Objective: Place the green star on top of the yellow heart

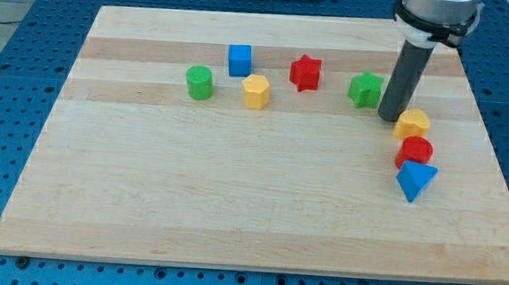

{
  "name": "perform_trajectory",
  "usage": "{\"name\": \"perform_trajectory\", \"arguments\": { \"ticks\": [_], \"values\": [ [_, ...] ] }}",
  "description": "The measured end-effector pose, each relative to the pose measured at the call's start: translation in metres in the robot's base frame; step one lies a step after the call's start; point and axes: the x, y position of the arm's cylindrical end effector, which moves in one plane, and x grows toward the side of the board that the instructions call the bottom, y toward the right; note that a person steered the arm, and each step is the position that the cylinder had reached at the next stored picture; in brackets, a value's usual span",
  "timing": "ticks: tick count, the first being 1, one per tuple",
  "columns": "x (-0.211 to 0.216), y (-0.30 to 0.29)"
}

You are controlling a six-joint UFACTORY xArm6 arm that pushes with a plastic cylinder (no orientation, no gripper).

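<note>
The green star (363,88) lies on the wooden board at the view's upper right. The yellow heart (412,124) lies just below and to the right of it. My tip (390,118) stands between the two, right next to the star's right side and the heart's left edge. I cannot tell if it touches either block.
A red cylinder (414,153) and a blue triangle (415,181) lie below the heart. A red star (305,72), a yellow hexagon (256,91), a blue cube (240,60) and a green cylinder (199,82) lie to the view's left. The board's right edge (492,150) is near.
</note>
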Motion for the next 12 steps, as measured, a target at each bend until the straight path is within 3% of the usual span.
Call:
{"name": "perform_trajectory", "arguments": {
  "ticks": [2, 4, 12],
  "values": [
    [-0.022, 0.016],
    [-0.013, 0.072],
    [0.005, 0.056]
  ]
}}
